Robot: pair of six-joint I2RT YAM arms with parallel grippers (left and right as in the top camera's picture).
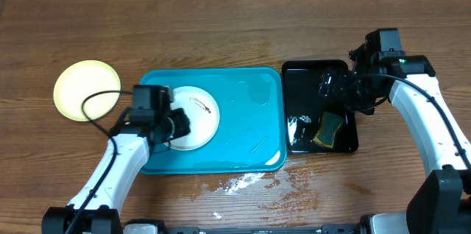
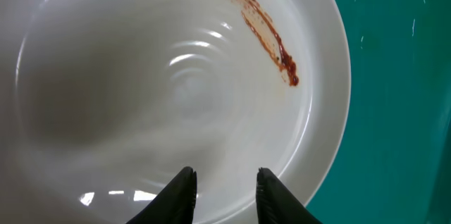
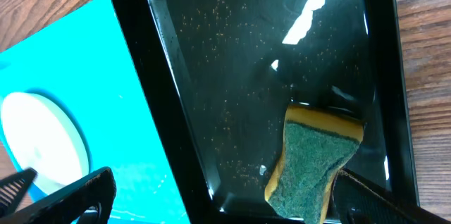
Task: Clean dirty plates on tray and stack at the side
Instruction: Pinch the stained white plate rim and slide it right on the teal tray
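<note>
White plate (image 2: 176, 90) lies under left gripper (image 2: 225, 185), jaws narrow and empty; sponge (image 3: 313, 164) sits below right gripper (image 3: 222, 196), jaws wide (nearer 1 finger).

Left wrist view: plate (image 2: 176, 90) cropped by the top, left and bottom edges; only the fingertips of the left end effector (image 2: 225, 185) show, and contact with the plate is not determinable. Right wrist view: lower end of sponge (image 3: 313, 160) and near end of black tray (image 3: 232, 76) run off the bottom edge, and the fingers of the right end effector (image 3: 224, 185) are partly cropped. Overhead: plate's left rim hidden under the left end effector.
</note>
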